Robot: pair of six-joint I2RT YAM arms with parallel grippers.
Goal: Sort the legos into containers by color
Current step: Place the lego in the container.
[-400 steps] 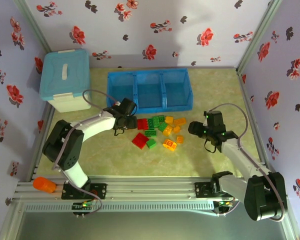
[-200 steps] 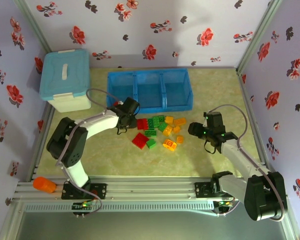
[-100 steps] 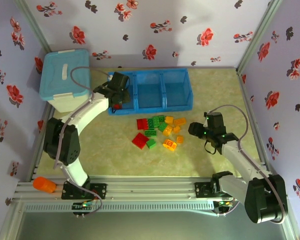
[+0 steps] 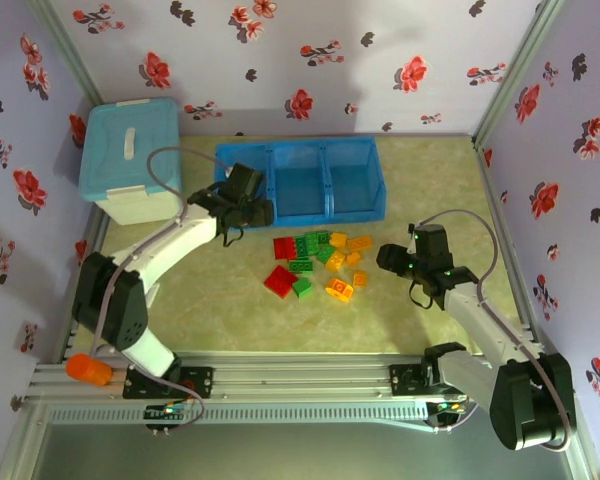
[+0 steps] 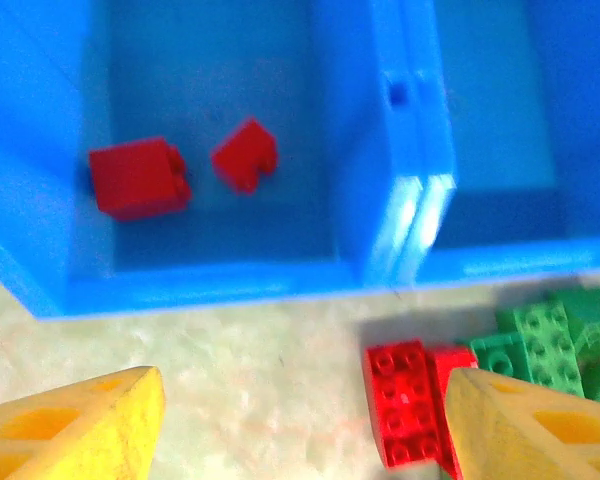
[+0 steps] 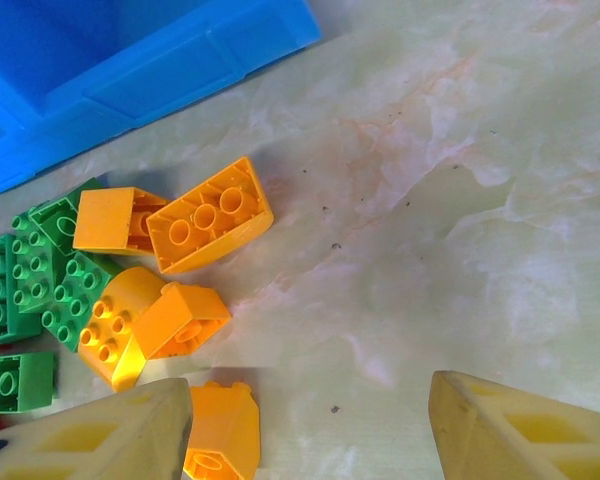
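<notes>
Blue tray [image 4: 300, 147]: three open compartments joined in a row, at the far side of the table.
Left compartment: two red bricks [image 5: 138, 178] lie on its floor, close together and apart from the walls.
Middle and right compartments: no bricks can be seen in them from above.
Loose pile [image 4: 315, 262]: red, green and orange bricks bunched on the table just near of the tray, between the two arms.
Red on the table: a studded red brick [image 5: 410, 400] lies at the left edge of the pile, touching the green bricks [image 5: 545, 345]. Another red one sits nearer in the pile.
Left gripper [image 5: 300, 430]: jaws spread wide with nothing between them. It hovers over the table just near of the left compartment and left of the pile.
Right gripper [image 6: 305, 430]: jaws spread and holding nothing, over bare table just right of the orange bricks [image 6: 208, 228].
Progress: early, by the look of it. Only red has begun, with two pieces sorted.
Left to do: the remaining red bricks, then all the green and all the orange, each colour to its own compartment.
</notes>
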